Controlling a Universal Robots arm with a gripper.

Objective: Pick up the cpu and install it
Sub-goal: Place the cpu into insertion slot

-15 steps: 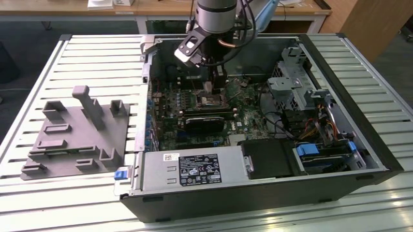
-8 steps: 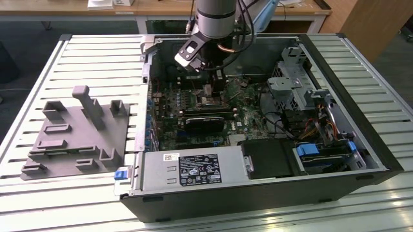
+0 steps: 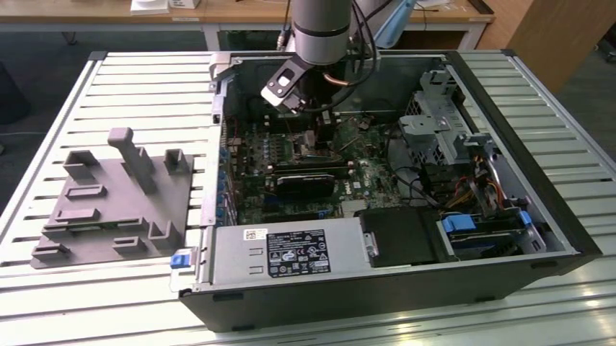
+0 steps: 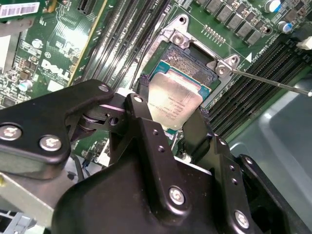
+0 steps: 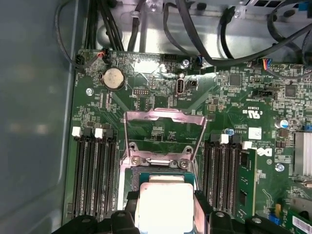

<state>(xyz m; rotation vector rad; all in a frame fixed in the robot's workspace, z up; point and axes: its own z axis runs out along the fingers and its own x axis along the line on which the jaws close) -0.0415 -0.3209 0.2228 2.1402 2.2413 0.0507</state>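
Note:
The cpu (image 4: 174, 101) is a flat silver square with a pale rim, and my gripper (image 4: 170, 116) is shut on it, one black finger on each of two opposite edges. It hangs over the near part of the open motherboard socket (image 4: 189, 59). I cannot tell whether it touches the socket. In the first wrist view the cpu (image 5: 164, 204) sits between the fingertips of the gripper (image 5: 165, 213), just in front of the raised metal load plate (image 5: 163, 127). In the exterior view the gripper (image 3: 312, 134) reaches down into the open computer case (image 3: 520, 173), over the green motherboard (image 3: 376, 176).
A grey moulded tray (image 3: 115, 202) lies on the slatted table at the exterior view's left. Inside the case are a black card (image 3: 303, 182), the power supply (image 3: 288, 252), a drive cage (image 3: 438, 122) and loose cables (image 3: 423, 189). Memory slots (image 5: 92, 175) flank the socket, and the thin socket lever (image 4: 270, 81) sticks out.

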